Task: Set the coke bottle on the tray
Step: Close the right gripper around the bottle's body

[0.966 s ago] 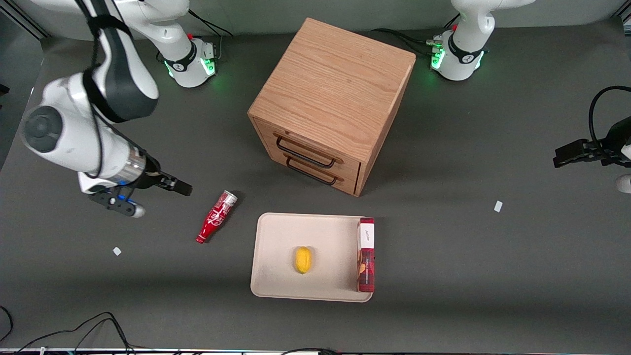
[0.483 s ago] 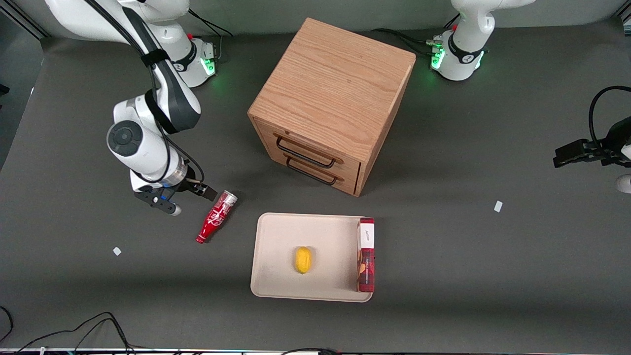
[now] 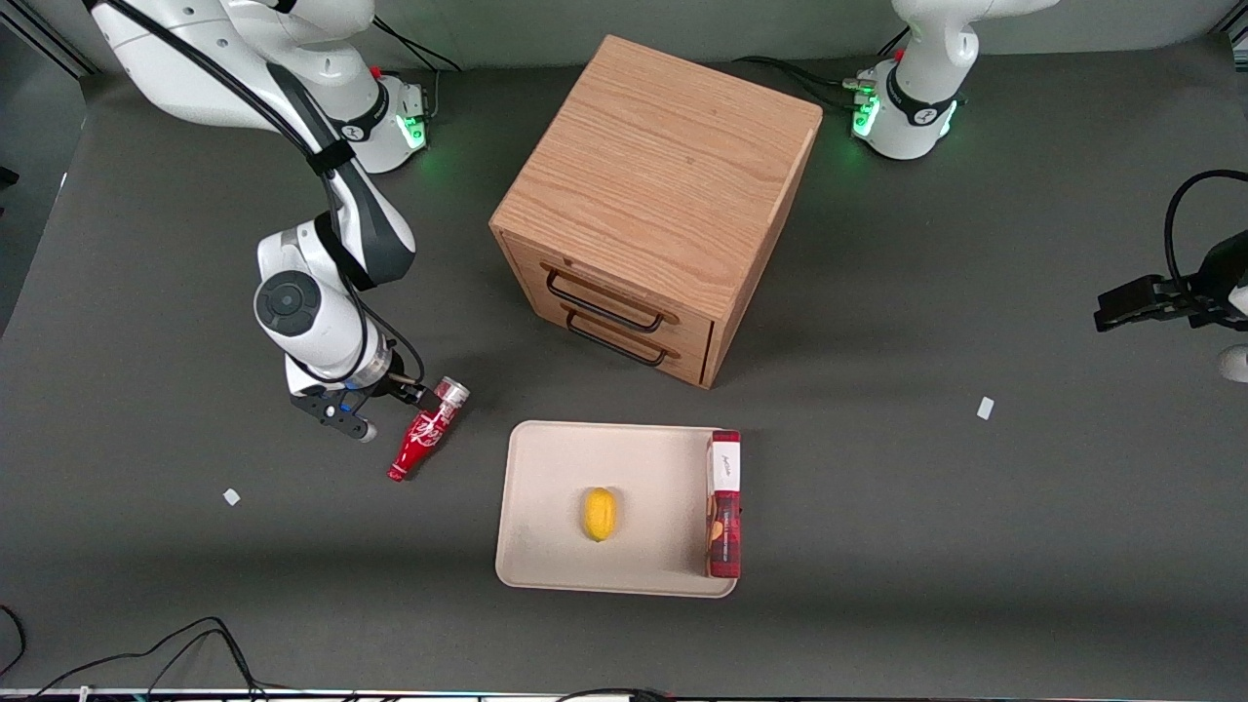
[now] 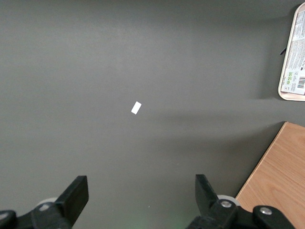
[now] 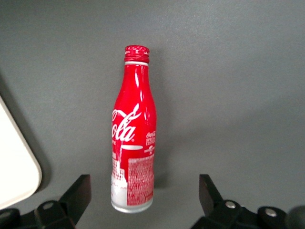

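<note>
Front view: bottle (image 3: 426,435) lying flat on the mat, left of centre in frame, silver base up toward the cabinet (image 3: 655,205), neck down toward the frame's lower left. Tray (image 3: 546,546) low in the middle of the frame, near the bottle but apart from it; lemon (image 3: 599,514) at its centre, red box (image 3: 723,503) along its edge toward the parked arm's end. Gripper (image 3: 390,411) low over the mat at the bottle's base end, one finger tip near the silver base. No contact discernible from this angle.

Left wrist view: bare mat, a white scrap (image 4: 137,108), corner of the cabinet at lower right of frame, tray edge with the box's label at upper right. No bottle here.

Right wrist view: bottle (image 5: 133,152) centred between the two fingers (image 5: 78,194), cap pointing away from the camera. Fingers spread wide, clear gaps on both sides of the body, nothing held. Rounded tray corner (image 5: 16,162) visible alongside.

Step in hand, as judged: approach for the grasp, alignment over the base half of the body looks good. Next move calls for a short descent until the fingers straddle the body, then closing across its width, lifting, and carrying to the bare tray floor between the near rim and the lemon. Round, smooth body: likely to roll if nudged by one finger first.
</note>
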`<state>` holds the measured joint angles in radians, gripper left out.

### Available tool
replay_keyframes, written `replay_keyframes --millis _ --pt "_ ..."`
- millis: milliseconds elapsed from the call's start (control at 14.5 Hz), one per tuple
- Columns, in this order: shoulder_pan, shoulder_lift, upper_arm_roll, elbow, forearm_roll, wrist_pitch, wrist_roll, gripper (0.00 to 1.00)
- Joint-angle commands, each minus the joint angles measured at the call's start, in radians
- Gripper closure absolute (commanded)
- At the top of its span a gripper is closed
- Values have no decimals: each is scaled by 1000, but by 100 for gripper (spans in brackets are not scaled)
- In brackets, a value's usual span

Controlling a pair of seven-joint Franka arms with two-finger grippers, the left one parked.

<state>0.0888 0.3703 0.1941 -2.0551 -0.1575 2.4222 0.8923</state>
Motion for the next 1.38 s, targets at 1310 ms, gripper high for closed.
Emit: replay_keyframes --millis 1310 --pt "6 214 4 101 -114 138 132 0"
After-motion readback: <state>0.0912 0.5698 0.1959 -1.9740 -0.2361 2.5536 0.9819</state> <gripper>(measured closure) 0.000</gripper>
